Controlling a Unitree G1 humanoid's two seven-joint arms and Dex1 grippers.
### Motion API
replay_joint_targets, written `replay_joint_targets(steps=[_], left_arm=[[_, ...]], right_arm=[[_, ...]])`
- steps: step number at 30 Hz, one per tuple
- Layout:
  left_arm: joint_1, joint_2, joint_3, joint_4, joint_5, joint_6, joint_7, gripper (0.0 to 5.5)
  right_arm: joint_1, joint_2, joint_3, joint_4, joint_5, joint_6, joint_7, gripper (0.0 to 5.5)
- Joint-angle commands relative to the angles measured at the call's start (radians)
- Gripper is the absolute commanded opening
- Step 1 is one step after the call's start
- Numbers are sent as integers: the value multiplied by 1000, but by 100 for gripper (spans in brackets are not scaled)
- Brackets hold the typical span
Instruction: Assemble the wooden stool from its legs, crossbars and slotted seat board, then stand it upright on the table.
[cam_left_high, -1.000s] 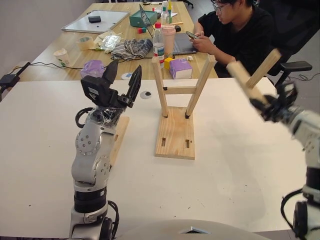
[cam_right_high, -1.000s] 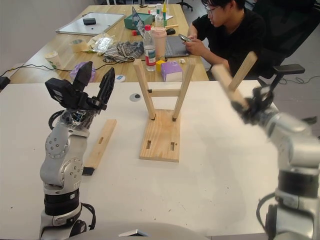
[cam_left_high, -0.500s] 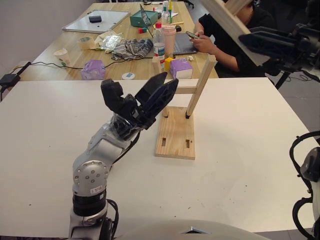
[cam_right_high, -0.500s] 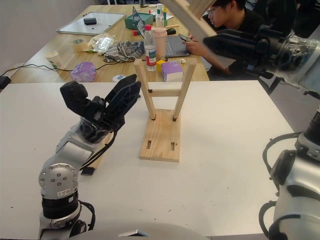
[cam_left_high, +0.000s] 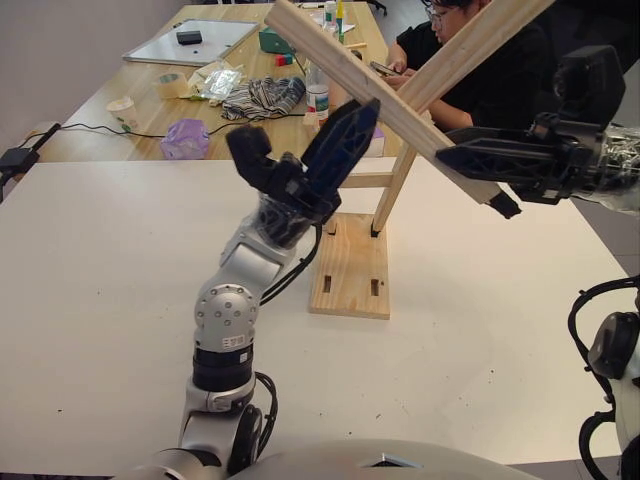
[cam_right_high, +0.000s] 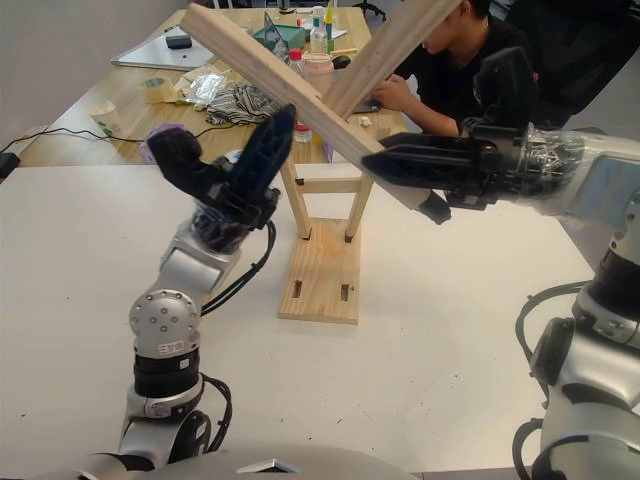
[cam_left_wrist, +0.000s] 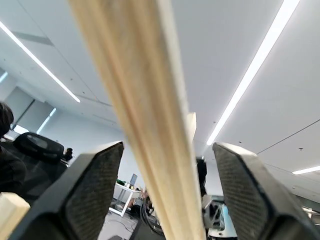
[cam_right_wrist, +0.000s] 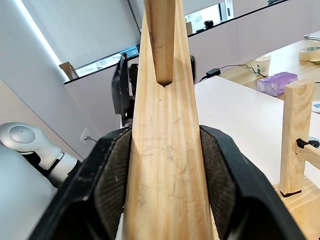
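The slotted seat board (cam_left_high: 350, 270) lies flat on the white table (cam_left_high: 90, 300), with two legs joined by a crossbar (cam_left_high: 366, 180) standing in its far end. My right gripper (cam_left_high: 470, 165) is shut on a long wooden bar (cam_left_high: 400, 112) held slanting in the air over the seat board. A second bar (cam_left_high: 480, 42) is joined to the long one at an angle. My left gripper (cam_left_high: 300, 150) is raised and open. Its fingers (cam_left_wrist: 95, 192) straddle the long bar (cam_left_wrist: 145, 115) with a gap on each side. In the right wrist view the pads (cam_right_wrist: 116, 180) press both faces of the bar (cam_right_wrist: 167, 150).
Behind the white table stands a wooden table (cam_left_high: 120, 130) with a bottle (cam_left_high: 318, 92), a purple pack (cam_left_high: 184, 138), cloth and other clutter. A person sits at its far right. The white table's near half and right side are bare.
My right arm swung the joined bars left, from the table's right side to above the seat board. My left arm rose and moved right, and its open fingers now straddle the long bar.
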Motion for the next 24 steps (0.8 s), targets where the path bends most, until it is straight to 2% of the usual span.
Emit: replay_joint_targets(steps=[1,9,17,24], left_arm=[[-17,-24,-18,51,36,-3,-20,327],[-35,-49,-7,65,25,6,-49,327],[-29,-51,-9,70,38,7,-70,220],[-29,-57,1,72,25,11,-73,210]], right_arm=[[11,26,-1,-24,60,0,-42,202],[27,17,16,-32,109,-19,-89,202],[26,14,19,-28,124,-28,-104,202],[32,10,17,-32,146,-33,-119,202]])
